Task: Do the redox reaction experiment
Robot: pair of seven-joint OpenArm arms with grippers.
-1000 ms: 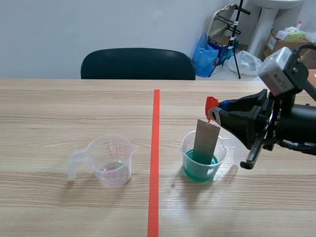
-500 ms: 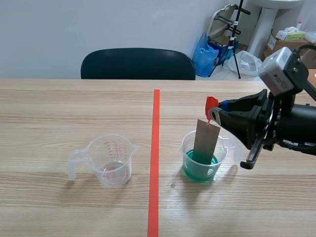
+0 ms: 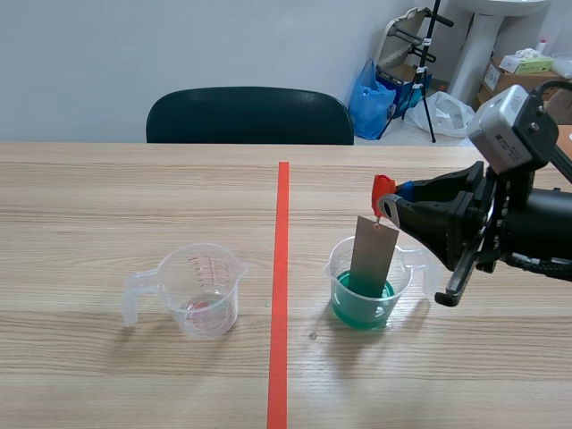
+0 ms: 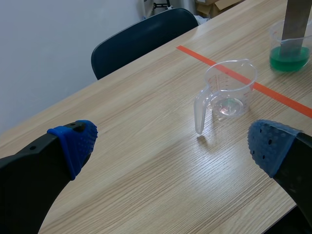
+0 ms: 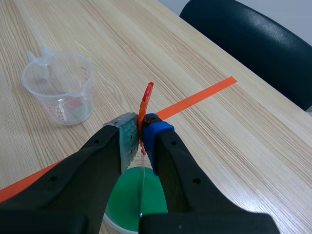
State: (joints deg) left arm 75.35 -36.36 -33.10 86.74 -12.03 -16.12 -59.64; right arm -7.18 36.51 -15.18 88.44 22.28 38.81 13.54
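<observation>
red scale on the clear cup is unreadable

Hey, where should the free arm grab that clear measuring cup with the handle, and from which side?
By the handle of the clear cup. It juts from the upright wall toward the left arm's side, facing the open left gripper. Come in level from there, closing across the thin strap; the wide round body would likely be harder to span.
</observation>
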